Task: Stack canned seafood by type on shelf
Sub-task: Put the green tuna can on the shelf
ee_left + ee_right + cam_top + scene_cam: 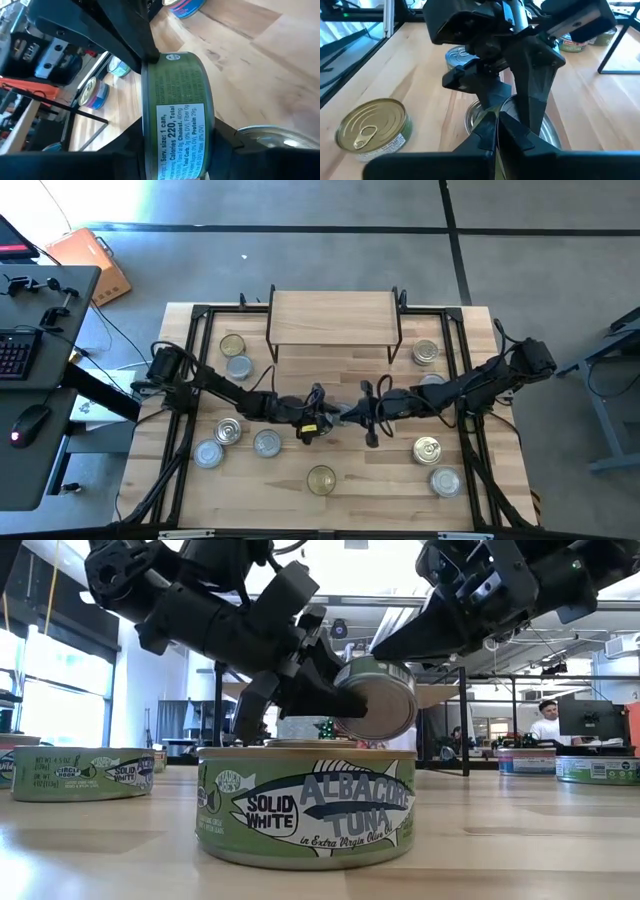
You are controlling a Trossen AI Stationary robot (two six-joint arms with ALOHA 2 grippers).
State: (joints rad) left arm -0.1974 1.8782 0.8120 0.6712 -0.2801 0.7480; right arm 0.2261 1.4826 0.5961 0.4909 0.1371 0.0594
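Left gripper (345, 700) grips a green tin (177, 115) marked "Calories 220" above a "Solid White Albacore Tuna" tin (305, 805); right gripper (496, 131), closed, empty, alongside.

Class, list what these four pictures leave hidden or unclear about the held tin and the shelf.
- Held green tin: its top, edge-on in the left wrist view, facing away in the low view.
- Same tin, high view: too small.
- Shelf underside: hidden by its own board from above.
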